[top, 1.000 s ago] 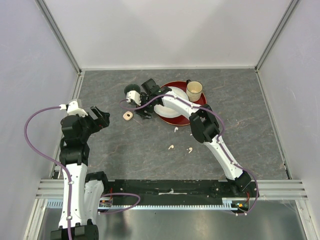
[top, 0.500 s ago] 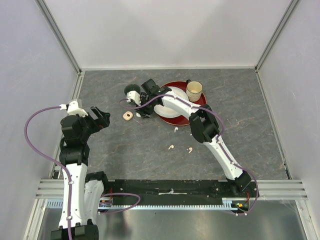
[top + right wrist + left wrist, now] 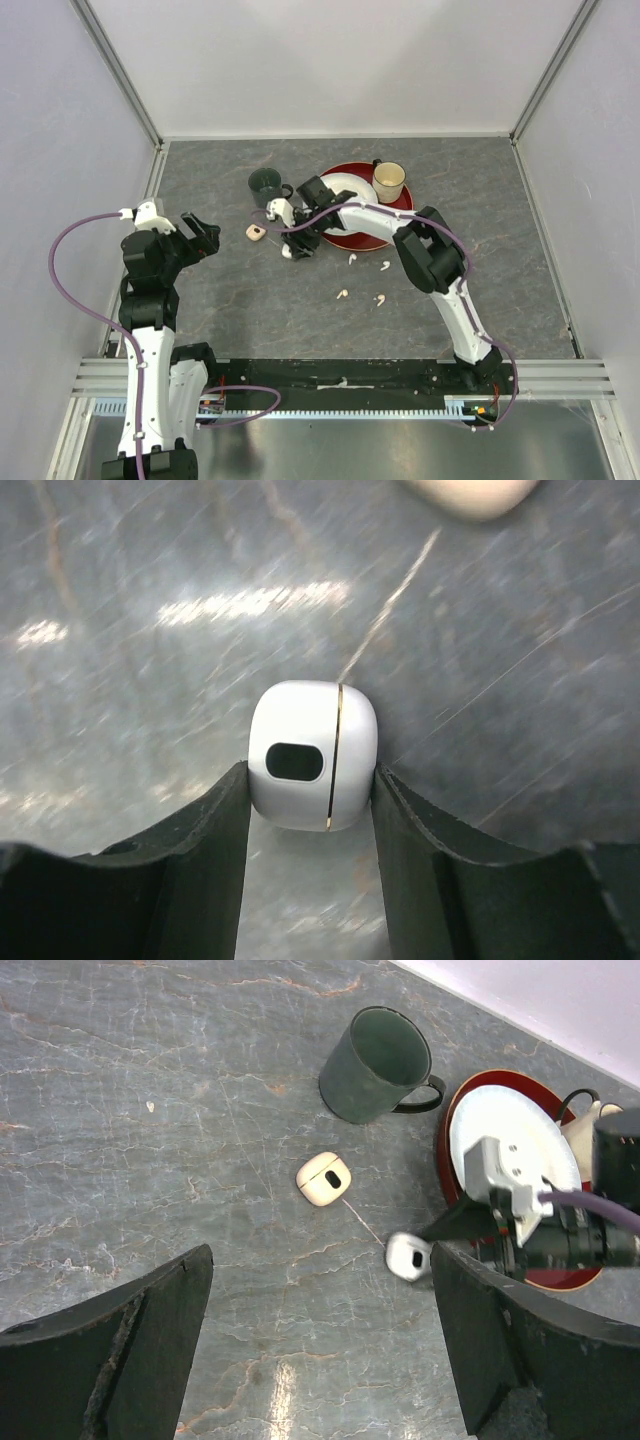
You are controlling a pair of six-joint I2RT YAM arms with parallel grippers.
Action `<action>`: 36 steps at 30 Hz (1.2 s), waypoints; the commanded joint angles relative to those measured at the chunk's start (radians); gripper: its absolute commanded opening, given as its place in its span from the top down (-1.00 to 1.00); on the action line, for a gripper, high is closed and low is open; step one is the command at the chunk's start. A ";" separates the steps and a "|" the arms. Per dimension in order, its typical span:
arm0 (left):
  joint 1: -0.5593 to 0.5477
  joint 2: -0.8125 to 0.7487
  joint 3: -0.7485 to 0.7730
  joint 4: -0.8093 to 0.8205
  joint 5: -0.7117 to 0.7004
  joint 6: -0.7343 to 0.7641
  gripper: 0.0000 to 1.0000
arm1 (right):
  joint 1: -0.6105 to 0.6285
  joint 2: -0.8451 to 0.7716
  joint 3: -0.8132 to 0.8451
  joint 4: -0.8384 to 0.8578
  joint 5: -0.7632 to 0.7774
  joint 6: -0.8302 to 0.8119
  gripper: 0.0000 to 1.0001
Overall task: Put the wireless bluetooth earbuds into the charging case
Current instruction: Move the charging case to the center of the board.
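Observation:
My right gripper is shut on a white charging case, its lid closed, low over the table left of the red plate. The same white case and right gripper show in the top view. Whether the case touches the table I cannot tell. A second, peach charging case lies just left of it. Several tiny earbuds lie loose on the table nearer the arms' bases, one of them close to the plate's edge. My left gripper hovers open and empty at the left.
A dark green mug stands behind the cases. The red plate carries a white plate and a cream mug. In the left wrist view the green mug and the peach case lie ahead of my open fingers.
My right gripper closed on the white case and drew it away from the green mug, toward the arms' bases and slightly right. The left arm has not moved.

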 commanded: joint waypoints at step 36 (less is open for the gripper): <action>0.006 0.029 0.022 0.008 0.051 -0.006 -0.91 | 0.124 -0.787 -0.711 0.505 0.464 0.571 -0.96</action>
